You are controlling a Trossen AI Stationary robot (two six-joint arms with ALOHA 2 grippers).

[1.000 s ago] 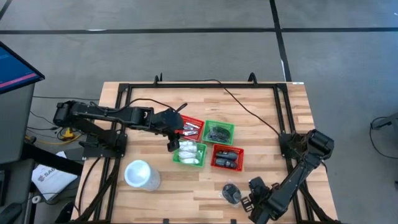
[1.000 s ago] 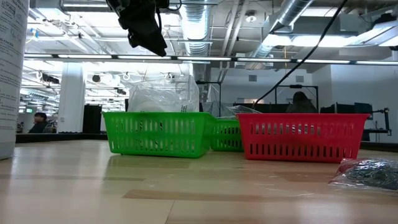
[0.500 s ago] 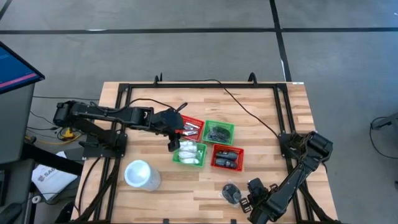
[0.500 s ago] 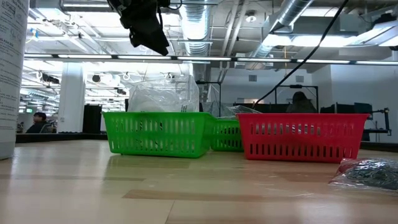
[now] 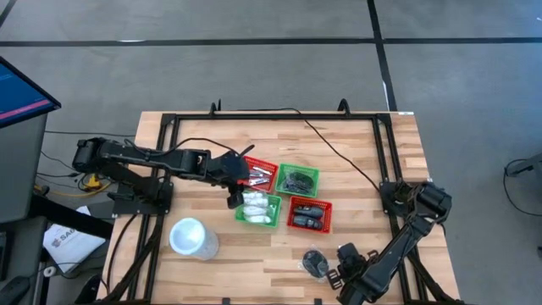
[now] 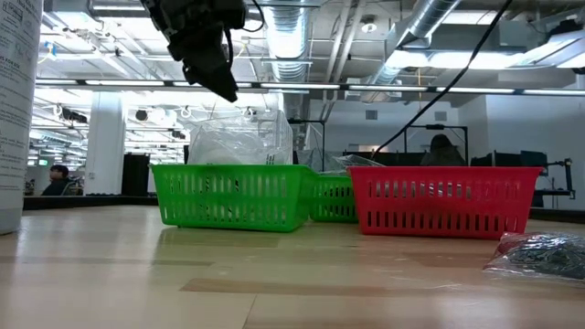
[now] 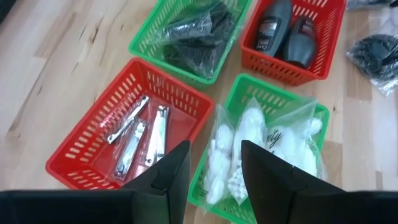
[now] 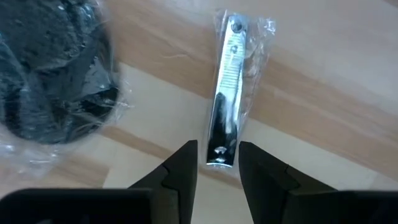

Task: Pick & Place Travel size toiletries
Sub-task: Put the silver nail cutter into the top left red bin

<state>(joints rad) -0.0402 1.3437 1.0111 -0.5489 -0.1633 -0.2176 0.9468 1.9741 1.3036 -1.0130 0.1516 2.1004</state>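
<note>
My left gripper (image 5: 232, 193) (image 6: 216, 80) hangs open above the four baskets, touching nothing. Below its fingers (image 7: 214, 149) lie white crinkly packets (image 7: 261, 149) in a green basket (image 5: 257, 208), silvery clippers (image 7: 140, 134) in a red basket (image 5: 259, 174), dark pieces in clear wrap (image 7: 196, 31) in the far green basket (image 5: 298, 180) and dark bottles (image 7: 286, 31) in the other red basket (image 5: 309, 213). My right gripper (image 5: 340, 267) (image 8: 217, 149) is open low over the table's near edge. A wrapped silvery clipper (image 8: 227, 118) lies flat just ahead of its fingertips, and a black round bundle in clear wrap (image 8: 50, 81) (image 5: 315, 264) (image 6: 539, 256) rests beside it.
A large white cup (image 5: 193, 237) (image 6: 14, 110) stands upright near the table's left near corner. A black cable (image 5: 339, 151) runs across the far right of the table. A black frame (image 5: 279, 117) borders the wooden top. Bare wood lies between the baskets and the near edge.
My left gripper has barely moved above the baskets, staying open and at much the same height. The baskets and loose items have not moved.
</note>
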